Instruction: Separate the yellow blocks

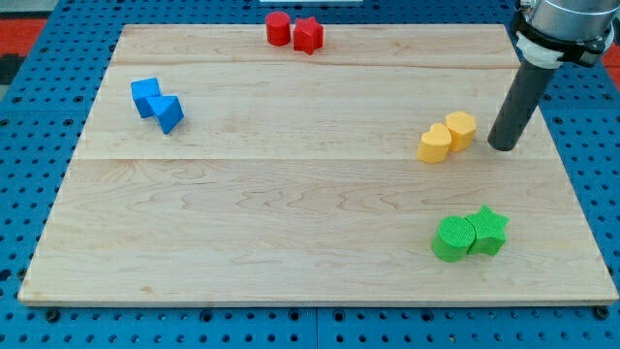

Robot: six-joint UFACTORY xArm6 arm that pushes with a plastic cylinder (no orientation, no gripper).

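Note:
Two yellow blocks touch each other at the view's right: a rounded, heart-like yellow block (435,143) on the left and a yellow hexagonal block (461,128) up and to its right. My tip (503,146) rests on the board just right of the hexagonal block, a small gap away.
A red cylinder (278,28) and a red star-like block (308,35) touch at the view's top. A blue cube (145,97) and a blue triangular block (169,113) touch at the left. A green cylinder (451,239) and a green star (488,230) touch at the lower right. The wooden board (291,194) lies on blue pegboard.

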